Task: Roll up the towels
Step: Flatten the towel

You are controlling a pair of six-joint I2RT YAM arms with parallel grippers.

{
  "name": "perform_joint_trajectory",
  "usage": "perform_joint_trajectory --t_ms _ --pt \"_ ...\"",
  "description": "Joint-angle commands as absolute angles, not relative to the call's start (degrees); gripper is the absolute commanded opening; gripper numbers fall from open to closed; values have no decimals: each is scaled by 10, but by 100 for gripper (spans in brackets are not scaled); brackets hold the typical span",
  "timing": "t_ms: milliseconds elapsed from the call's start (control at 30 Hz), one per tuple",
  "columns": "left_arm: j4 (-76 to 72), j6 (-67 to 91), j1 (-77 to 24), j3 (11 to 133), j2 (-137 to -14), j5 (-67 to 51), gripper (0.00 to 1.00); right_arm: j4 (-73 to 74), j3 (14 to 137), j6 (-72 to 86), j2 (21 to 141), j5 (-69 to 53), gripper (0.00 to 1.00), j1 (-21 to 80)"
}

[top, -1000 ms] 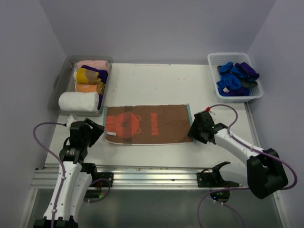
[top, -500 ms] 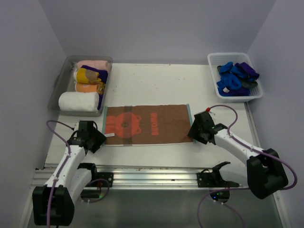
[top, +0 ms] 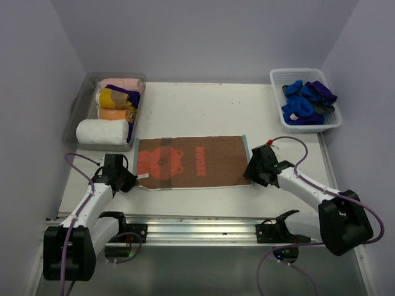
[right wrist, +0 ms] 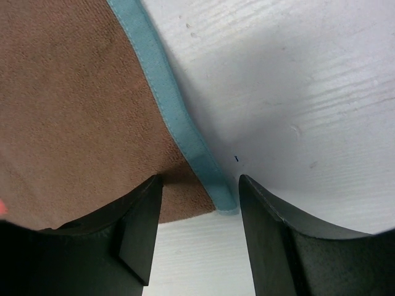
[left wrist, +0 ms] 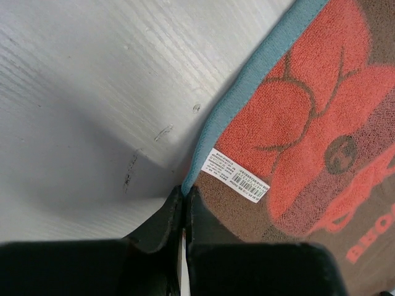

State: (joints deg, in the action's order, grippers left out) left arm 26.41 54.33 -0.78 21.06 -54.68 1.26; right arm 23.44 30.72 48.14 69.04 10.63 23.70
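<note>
- I'm seeing the towel (top: 191, 162) lying flat on the desk (top: 203, 105), bear print up, between both arms.
- My left claw (left wrist: 184, 203) is pinching the towel's near-left corner with its fingers pressed together, and they're hiding the corner tip.
- My right claw (right wrist: 199, 185) is sitting spread, straddling the near-right corner and blue hem. I'm not making out any contact.
- From above, the wrist housings are covering both claws' fingertips.
</note>
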Motion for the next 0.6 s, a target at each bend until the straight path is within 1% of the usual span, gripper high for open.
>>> perform_joint_trajectory --t_ms 0,33,67,133,200,233,267,300,367,400,500,567 --pt "254 538 -9 215 -541 12 0 203 287 504 719 86 55 237" --pt "256 537 -9 218 -536 12 0 197 282 509 724 82 50 237" --pt "258 537 -9 224 -534 13 0 194 280 512 724 79 48 238" --pt "263 538 -9 229 -532 13 0 199 275 519 712 83 47 237" --pt "265 538 -9 234 -530 13 0 212 272 522 694 103 54 237" --pt "266 536 -9 236 -531 14 0 228 271 522 684 110 67 237" --pt "271 536 -9 238 -530 16 0 238 269 522 661 119 71 237" --pt "274 536 -9 240 -529 18 0 248 265 523 650 133 72 237" --pt "281 536 -9 247 -526 28 0 271 261 523 630 140 70 237" --pt "286 537 -9 249 -522 29 0 272 254 523 626 137 64 237" --pt "288 537 -9 255 -518 30 0 265 241 521 629 124 57 237" --pt "289 536 -9 257 -519 28 0 257 236 519 635 111 55 237"
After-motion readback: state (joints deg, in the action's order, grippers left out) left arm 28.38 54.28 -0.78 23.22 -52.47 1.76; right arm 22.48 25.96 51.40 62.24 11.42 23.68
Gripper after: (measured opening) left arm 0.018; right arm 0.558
